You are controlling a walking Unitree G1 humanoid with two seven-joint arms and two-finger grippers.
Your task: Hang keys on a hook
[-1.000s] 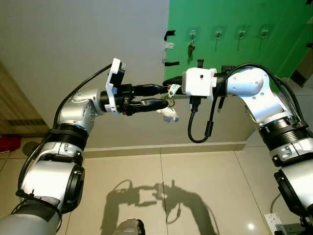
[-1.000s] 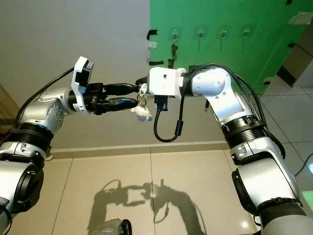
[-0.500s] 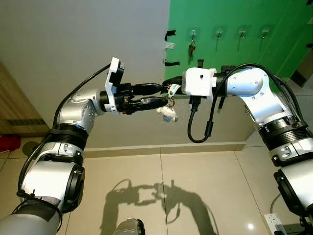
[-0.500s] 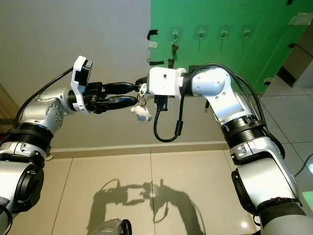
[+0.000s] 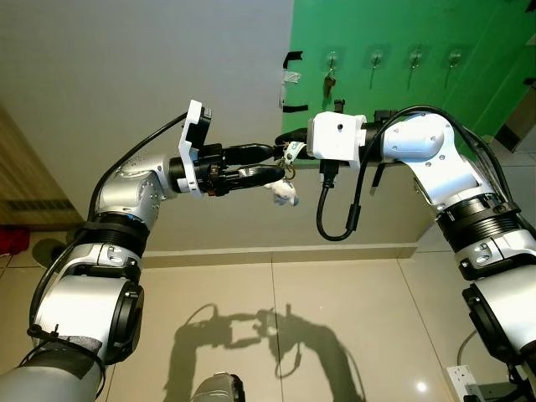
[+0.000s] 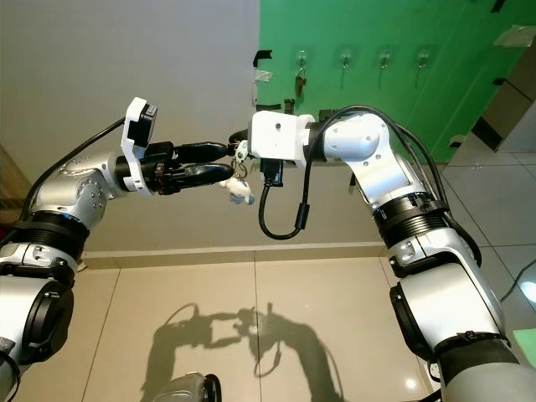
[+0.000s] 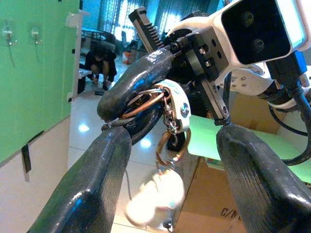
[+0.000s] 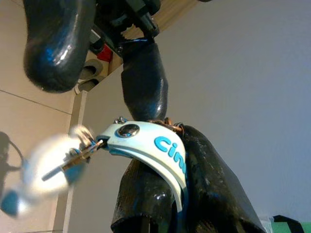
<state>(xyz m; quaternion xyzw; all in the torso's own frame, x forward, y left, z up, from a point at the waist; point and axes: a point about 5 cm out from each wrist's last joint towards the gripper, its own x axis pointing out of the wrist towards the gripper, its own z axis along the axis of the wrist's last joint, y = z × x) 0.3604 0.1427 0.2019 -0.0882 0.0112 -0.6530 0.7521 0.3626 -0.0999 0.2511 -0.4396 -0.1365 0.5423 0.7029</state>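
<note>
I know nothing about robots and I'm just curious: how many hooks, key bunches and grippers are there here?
Clear plastic hooks on green wall: 4
Key bunches: 2, one hung, one held
Black robot grippers: 2, left, right
Total: 8
</note>
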